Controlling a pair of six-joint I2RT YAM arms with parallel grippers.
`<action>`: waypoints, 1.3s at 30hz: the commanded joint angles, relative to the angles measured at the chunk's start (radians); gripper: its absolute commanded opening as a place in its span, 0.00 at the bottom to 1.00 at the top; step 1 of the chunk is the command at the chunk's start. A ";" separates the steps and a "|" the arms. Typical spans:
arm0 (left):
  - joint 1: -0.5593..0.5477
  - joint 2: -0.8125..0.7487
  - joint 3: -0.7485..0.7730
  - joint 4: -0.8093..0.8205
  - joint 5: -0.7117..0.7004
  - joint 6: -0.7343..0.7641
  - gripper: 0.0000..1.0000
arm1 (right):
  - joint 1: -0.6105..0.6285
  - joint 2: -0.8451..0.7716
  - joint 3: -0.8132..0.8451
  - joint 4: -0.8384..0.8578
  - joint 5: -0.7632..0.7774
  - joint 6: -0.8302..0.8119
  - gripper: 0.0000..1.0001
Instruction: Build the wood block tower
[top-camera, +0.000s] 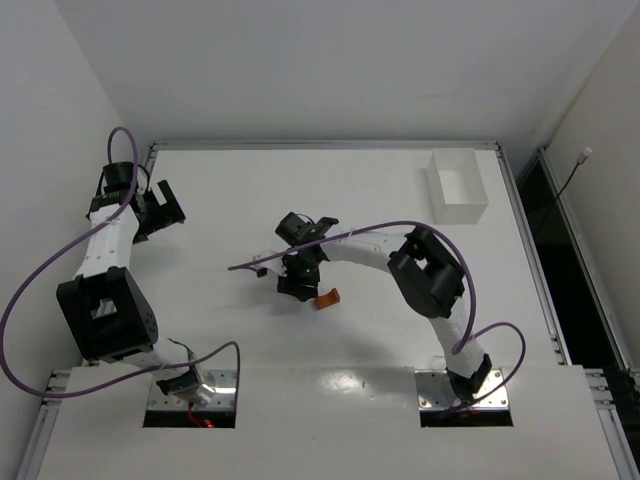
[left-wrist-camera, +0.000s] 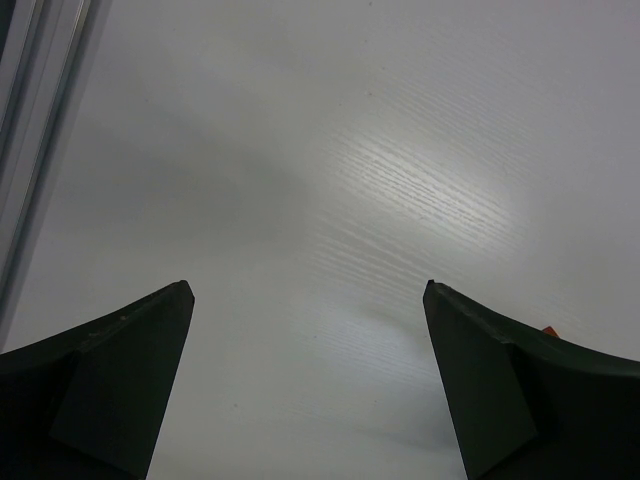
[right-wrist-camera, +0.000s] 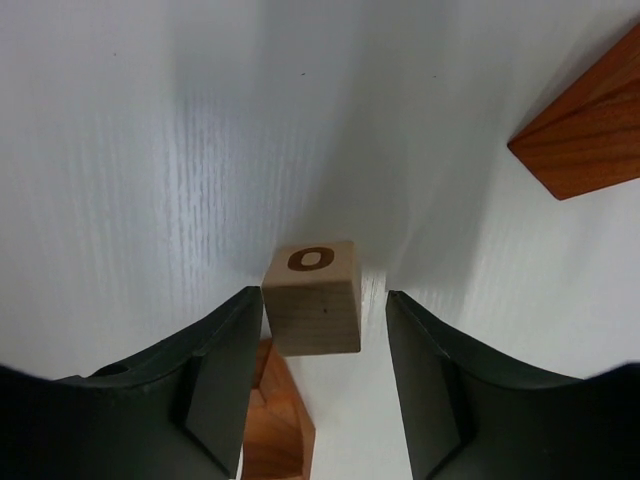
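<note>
In the right wrist view a light tan cube (right-wrist-camera: 312, 298) marked "O" stands between my right gripper's (right-wrist-camera: 325, 310) fingers. The left finger touches it and a gap separates it from the right finger, so the jaws are open. A reddish-orange piece (right-wrist-camera: 275, 420) lies just below and left of the cube, partly hidden by the left finger; whether the cube rests on it I cannot tell. Another reddish-orange piece (right-wrist-camera: 590, 120) lies at the upper right. From above, my right gripper (top-camera: 298, 278) hides the cube, with an orange piece (top-camera: 327, 298) beside it. My left gripper (top-camera: 160, 210) is open and empty at the far left.
A white rectangular box (top-camera: 457, 185) stands at the back right of the white table (top-camera: 330, 190). The metal table rail (left-wrist-camera: 30, 120) runs along the left in the left wrist view. A purple cable (top-camera: 330, 240) trails over the right arm.
</note>
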 joint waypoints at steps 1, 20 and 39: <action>0.011 -0.011 0.017 0.005 0.008 0.014 1.00 | 0.007 0.009 0.046 0.028 -0.008 -0.014 0.49; -0.029 -0.046 -0.019 0.068 -0.109 -0.058 1.00 | -0.045 -0.261 0.080 -0.027 0.066 0.412 0.00; -0.132 -0.083 -0.082 0.080 -0.327 -0.109 1.00 | -0.177 -0.112 0.161 -0.059 0.513 1.119 0.00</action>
